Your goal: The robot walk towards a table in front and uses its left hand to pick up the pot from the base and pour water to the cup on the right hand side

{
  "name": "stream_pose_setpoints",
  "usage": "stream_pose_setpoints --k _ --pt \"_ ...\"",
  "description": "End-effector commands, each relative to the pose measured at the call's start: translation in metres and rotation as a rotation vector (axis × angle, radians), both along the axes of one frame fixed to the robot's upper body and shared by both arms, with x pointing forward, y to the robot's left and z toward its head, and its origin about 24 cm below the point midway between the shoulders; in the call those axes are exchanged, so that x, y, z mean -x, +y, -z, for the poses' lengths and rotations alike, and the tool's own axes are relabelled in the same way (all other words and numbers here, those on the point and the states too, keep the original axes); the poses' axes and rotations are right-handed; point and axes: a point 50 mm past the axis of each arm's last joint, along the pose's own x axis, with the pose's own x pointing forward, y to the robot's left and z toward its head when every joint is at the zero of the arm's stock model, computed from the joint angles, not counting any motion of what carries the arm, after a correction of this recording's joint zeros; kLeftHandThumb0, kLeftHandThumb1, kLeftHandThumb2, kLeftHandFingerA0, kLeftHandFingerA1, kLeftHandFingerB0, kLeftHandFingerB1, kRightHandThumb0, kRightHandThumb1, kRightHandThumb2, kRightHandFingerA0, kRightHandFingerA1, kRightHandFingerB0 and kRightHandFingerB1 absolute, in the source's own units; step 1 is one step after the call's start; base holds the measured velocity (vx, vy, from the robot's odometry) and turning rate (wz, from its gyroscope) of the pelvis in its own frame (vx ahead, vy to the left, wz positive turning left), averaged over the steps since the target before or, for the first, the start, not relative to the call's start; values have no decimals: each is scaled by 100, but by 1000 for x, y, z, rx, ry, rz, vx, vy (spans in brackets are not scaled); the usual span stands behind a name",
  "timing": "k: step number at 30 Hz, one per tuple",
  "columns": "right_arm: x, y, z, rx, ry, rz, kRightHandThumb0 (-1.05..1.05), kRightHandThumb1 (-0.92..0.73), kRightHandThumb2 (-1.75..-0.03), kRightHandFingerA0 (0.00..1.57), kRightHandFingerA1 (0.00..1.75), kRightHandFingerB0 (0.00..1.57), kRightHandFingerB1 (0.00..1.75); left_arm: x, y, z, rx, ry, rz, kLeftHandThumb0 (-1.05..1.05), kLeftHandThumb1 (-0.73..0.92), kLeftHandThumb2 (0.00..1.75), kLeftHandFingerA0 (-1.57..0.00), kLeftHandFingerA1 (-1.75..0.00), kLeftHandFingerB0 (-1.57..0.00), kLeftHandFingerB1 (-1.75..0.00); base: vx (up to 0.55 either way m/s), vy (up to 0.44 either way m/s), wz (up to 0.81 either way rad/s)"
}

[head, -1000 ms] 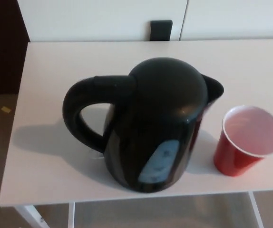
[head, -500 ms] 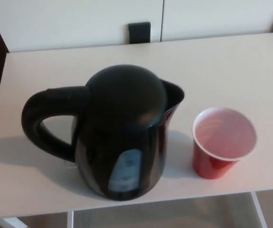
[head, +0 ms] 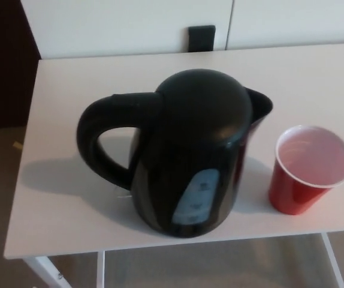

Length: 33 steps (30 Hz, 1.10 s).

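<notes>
Since neither of the 2 hands is in view, the state of their fingers cannot be told. A black electric kettle (head: 190, 150) is seen upright near the front edge of the white table (head: 58, 204), its base hidden beneath it. Its handle (head: 103, 144) is turned toward the robot's left, favouring a left-hand grasp; its spout (head: 262, 105) is aimed right, toward the red cup (head: 308, 171) just beside it.

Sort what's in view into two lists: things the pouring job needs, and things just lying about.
For the job:
- black kettle, handle toward the robot's left
- red cup, to its right
- white table they stand on

Just there:
- dark block behind the table
- white panels behind

No hand shows.
</notes>
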Motion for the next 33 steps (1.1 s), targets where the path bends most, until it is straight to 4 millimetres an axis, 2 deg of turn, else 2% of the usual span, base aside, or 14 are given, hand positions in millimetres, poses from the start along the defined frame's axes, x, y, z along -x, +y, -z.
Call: stream_pose_setpoints --k 1,3,4,5,10,11,12,14,15,16,20,31,32,33 --pt "-2 -6 -3 26 -2 -2 -11 -47 -92 42 65 21 55 1 2 0 3 16 -19 -5 44 87 -44 -62 -20 -50 39 -92 3" --pt "-1 -6 -3 16 -8 11 -17 -63 -63 44 58 30 48 2 2 0 16 13 -14 -5 44 88 -39 -60 -18 -49 21 -40 2" --pt "-3 -6 -3 20 -10 9 -10 -45 -91 40 65 24 56 1 2 0 14 14 -16 -5 42 86 -43 -62 -19 -50 0 0 0" --pt "-4 -6 -4 32 -4 1 -20 -59 -64 46 58 32 49 1 2 0 8 21 -23 -10 59 55 -55 -48 -31 -35 0 0 0" --pt "-5 -5 -4 29 -14 7 -11 -44 -90 41 64 24 57 1 2 1 -8 24 -25 -9 60 57 -56 -47 -33 -36 0 0 0" --pt "-4 -5 -4 30 -17 -5 -13 -46 -92 42 65 23 56 1 3 0 -13 18 -22 -6 44 87 -41 -60 -20 -50 0 0 0" --pt "-4 -4 -4 31 -19 -13 -13 -47 -92 40 65 22 56 0 4 -3 -28 -4 -21 -8 44 88 -38 -60 -19 -50 0 0 0" --pt "-3 -2 -4 31 -18 -12 -12 -47 -92 41 65 23 56 0 8 -7 -48 -38 -48 -10 43 87 -39 -60 -18 -50 0 0 0" --pt "-2 -2 -3 22 -17 -4 -12 -46 -92 41 65 23 56 -2 12 -10 -63 -74 -105 -12 57 56 -53 -46 -31 -36 0 0 0" --pt "-2 -2 -2 15 -13 1 -19 -61 -64 44 60 30 50 -4 17 -16 -82 -115 -144 -17 58 56 -48 -45 -29 -35 0 0 0" --pt "-3 -2 -3 13 -14 -7 -11 -45 -91 34 62 22 56 -15 45 -58 -249 -334 -243 -30 54 55 -49 -46 -30 -36 0 0 0" --pt "-3 -2 -3 13 -14 -7 -11 -45 -91 34 62 22 56 -14 42 -61 -252 -335 -249 -30 54 55 -49 -46 -30 -36 0 0 0" --pt "-3 -3 -3 10 -15 -1 -11 -45 -91 35 63 22 56 -15 44 -71 -286 -367 -227 -32 56 56 -44 -42 -31 -35 0 0 0" --pt "-6 -2 -4 7 -21 -13 -13 -45 -91 35 62 21 56 -71 33 -157 -452 -659 48 -55 35 76 -1 -35 0 -26 0 0 0"
